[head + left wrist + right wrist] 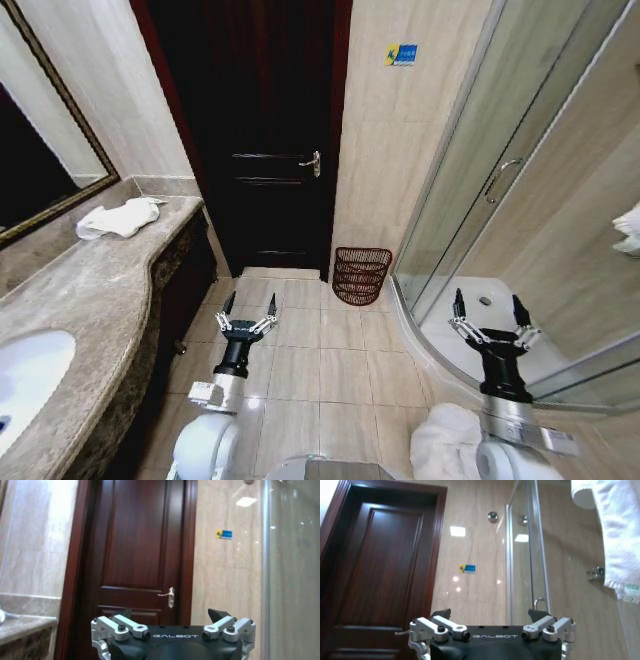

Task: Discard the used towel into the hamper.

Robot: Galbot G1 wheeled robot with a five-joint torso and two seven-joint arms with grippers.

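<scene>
A crumpled white towel [120, 217], soft, light and best pinched at a raised fold, lies at the far end of the counter [80, 300], well apart from the hamper [361, 274] on the floor beside the door [262, 120]; left gripper [246, 316] and right gripper [491, 319] hover with jaws wide and empty.

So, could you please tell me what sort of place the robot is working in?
Most likely a hotel-style bathroom: a curved glass shower enclosure, a brown marble vanity counter with a white sink, and a dark wooden door.

Left pincer [248, 306] and right pincer [492, 312] both raised forward, fingers spread, holding nothing.
</scene>
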